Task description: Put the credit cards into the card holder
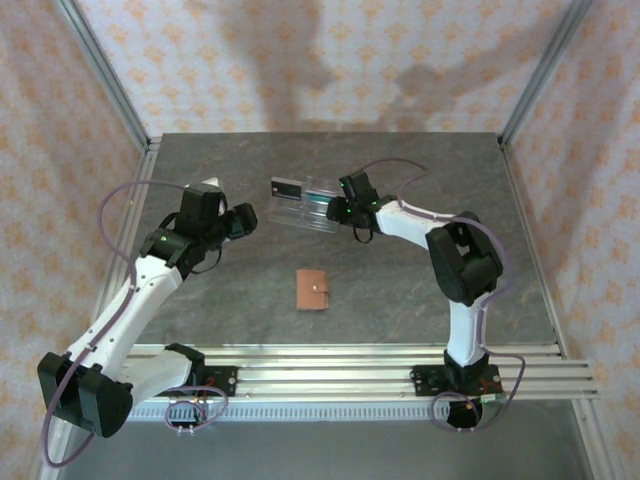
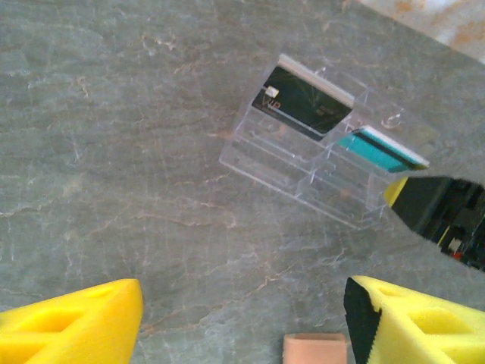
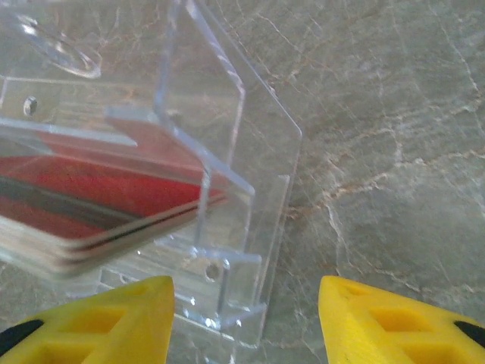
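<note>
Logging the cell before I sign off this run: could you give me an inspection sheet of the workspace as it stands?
Surface: grey stone-look table, no spills seen.
Job's things: clear card holder at the far middle; black card and teal card in neighbouring compartments; red card in the compartment by the right claw.
Clutter: small brown wallet, lying apart from the holder, nearer the arms.
Grippers: left claw open, off the holder; right claw open, at the holder's right end.
Cables: purple cable looping off the left arm, another off the right; no snag seen.
Surroundings: patterned walls, metal frame posts.
</note>
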Action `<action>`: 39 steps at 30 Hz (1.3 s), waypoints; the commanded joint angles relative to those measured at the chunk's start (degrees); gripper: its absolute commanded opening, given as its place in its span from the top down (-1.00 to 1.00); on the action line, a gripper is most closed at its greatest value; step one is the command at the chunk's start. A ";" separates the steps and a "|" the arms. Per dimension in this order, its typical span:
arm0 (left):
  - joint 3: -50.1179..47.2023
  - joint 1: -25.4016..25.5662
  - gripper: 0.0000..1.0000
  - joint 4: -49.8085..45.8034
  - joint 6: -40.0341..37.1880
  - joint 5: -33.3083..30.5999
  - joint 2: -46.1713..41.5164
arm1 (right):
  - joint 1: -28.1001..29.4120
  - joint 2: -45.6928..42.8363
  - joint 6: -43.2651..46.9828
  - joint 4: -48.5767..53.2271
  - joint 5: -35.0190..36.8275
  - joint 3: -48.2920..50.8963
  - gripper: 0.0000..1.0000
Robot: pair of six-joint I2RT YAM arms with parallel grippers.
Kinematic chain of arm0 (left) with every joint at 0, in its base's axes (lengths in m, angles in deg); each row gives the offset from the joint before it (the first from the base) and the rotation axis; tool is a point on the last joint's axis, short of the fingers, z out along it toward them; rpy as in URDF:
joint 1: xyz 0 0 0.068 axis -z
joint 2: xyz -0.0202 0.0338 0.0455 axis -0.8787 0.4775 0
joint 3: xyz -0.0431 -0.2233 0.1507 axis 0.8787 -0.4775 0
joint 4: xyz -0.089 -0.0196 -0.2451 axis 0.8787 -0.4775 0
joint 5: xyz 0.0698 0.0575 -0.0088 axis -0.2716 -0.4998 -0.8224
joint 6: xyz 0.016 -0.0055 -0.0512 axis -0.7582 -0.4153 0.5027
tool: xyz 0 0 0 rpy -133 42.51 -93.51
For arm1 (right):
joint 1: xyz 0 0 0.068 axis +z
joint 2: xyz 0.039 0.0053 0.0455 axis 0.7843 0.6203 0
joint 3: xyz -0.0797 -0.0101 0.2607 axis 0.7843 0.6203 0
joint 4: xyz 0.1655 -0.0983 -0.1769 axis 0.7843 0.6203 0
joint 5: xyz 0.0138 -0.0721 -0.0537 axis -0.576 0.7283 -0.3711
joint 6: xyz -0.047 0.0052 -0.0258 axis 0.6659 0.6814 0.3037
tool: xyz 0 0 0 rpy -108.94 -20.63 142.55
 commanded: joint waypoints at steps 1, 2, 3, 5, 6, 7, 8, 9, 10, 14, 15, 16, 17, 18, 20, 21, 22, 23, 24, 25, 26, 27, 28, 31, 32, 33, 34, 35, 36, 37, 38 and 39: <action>-1.55 -0.39 -0.47 -1.46 -0.55 1.52 0.04 | 0.96 0.95 0.59 -0.48 4.12 -2.46 -0.04; -2.11 -0.39 -0.47 -0.76 -0.18 1.91 0.12 | 1.01 1.45 1.04 -0.26 4.54 -2.81 0.00; -2.54 -0.39 -0.47 -0.22 0.20 2.10 0.11 | 1.10 1.89 1.35 0.24 5.28 -3.29 0.01; -3.02 -0.39 -0.48 0.59 0.63 2.24 0.28 | 1.10 2.63 2.17 1.21 7.17 -3.71 0.06; -3.08 -0.39 -0.48 0.80 0.74 2.33 0.40 | 1.10 2.72 2.45 1.66 8.09 -3.67 0.11; -3.01 -0.39 -0.48 0.89 0.70 2.46 0.56 | 1.10 2.74 2.68 2.00 9.07 -3.33 0.13; -2.88 -0.39 -0.48 0.92 0.57 2.53 0.64 | 1.10 2.65 2.95 2.53 9.98 -3.01 0.14; -2.86 -0.39 -0.49 0.92 0.45 2.49 0.74 | 1.10 2.53 3.12 2.83 10.82 -2.72 0.14; -2.84 -0.40 -0.49 0.99 0.32 2.40 0.91 | 1.10 2.22 3.29 3.12 11.74 -2.25 0.14; -2.81 -0.39 -0.49 1.60 0.38 2.92 2.18 | 1.01 1.62 4.46 5.73 14.56 -1.93 0.13; -2.77 -0.39 -0.50 1.70 0.47 3.22 2.61 | 0.93 1.42 4.57 6.34 15.19 -1.80 0.13; -2.66 -0.39 -0.51 2.02 0.54 3.79 3.01 | 0.88 0.95 4.58 6.81 15.73 -1.54 0.13; -2.57 -0.39 -0.51 2.42 0.73 4.57 3.50 | 0.84 0.27 4.65 7.38 16.33 -1.05 0.13; -2.52 -0.39 -0.52 2.74 0.82 5.21 3.85 | 0.75 -0.46 4.77 7.87 17.04 -0.66 0.13; -2.66 -0.40 -0.53 3.33 1.10 6.01 4.44 | 0.46 -2.66 5.01 8.91 18.57 0.74 0.13; -2.85 -0.39 -0.54 3.65 1.25 6.26 4.64 | 0.13 -3.64 5.10 9.11 18.74 1.57 0.13; -3.10 -0.39 -0.59 4.10 1.29 6.75 4.73 | -0.45 -4.88 5.19 9.15 18.74 2.79 0.13; -3.51 -0.39 -0.63 5.06 1.19 7.84 4.76 | -1.21 -5.95 5.42 9.02 18.33 4.19 0.13; -3.99 -0.39 -0.66 5.95 1.14 8.87 4.69 | -1.96 -6.73 5.77 9.00 17.73 5.24 0.12; -4.40 -0.39 -0.68 6.80 1.00 10.07 4.71 | -2.68 -7.62 6.24 8.85 17.25 6.62 0.12; -4.67 -0.39 -0.68 7.21 0.93 11.01 4.68 | -3.38 -8.57 6.76 8.61 16.55 7.96 0.10; -4.76 -0.39 -0.69 7.33 0.90 11.59 4.71 | -3.99 -9.43 7.35 8.16 15.49 9.19 0.07; -4.87 -0.39 -0.69 7.33 0.76 12.22 4.80 | -4.57 -10.48 7.85 7.60 14.13 10.44 0.04; -5.31 -0.39 -0.69 7.39 0.47 14.16 4.87 | -5.79 -13.24 9.33 7.38 9.96 12.48 -0.09; -5.73 -0.39 -0.68 7.70 0.37 15.13 4.84 | -6.01 -14.16 9.88 7.56 8.79 12.71 -0.12; -6.18 -0.39 -0.68 8.08 0.23 16.17 4.83 | -6.02 -14.93 10.90 7.86 7.57 12.68 -0.15; -6.74 -0.39 -0.68 8.40 -0.16 17.73 4.89 | -6.01 -15.81 11.80 8.50 5.41 12.51 -0.18; -7.14 -0.39 -0.67 8.38 -0.66 18.98 4.96 | -5.98 -16.72 12.11 9.14 4.31 12.46 -0.19; -7.51 -0.39 -0.66 8.07 -1.20 20.25 4.98 | -6.02 -17.86 12.55 9.64 3.02 12.67 -0.19; -7.92 -0.39 -0.66 7.44 -1.69 21.08 4.96 | -6.02 -19.17 13.05 10.21 1.80 13.17 -0.19; -8.39 -0.39 -0.64 6.89 -1.97 21.67 4.93 | -5.95 -20.47 13.33 10.84 1.24 13.69 -0.19; -8.91 -0.39 -0.63 6.64 -2.07 22.03 4.87 | -6.02 -21.50 13.64 11.51 0.86 14.07 -0.19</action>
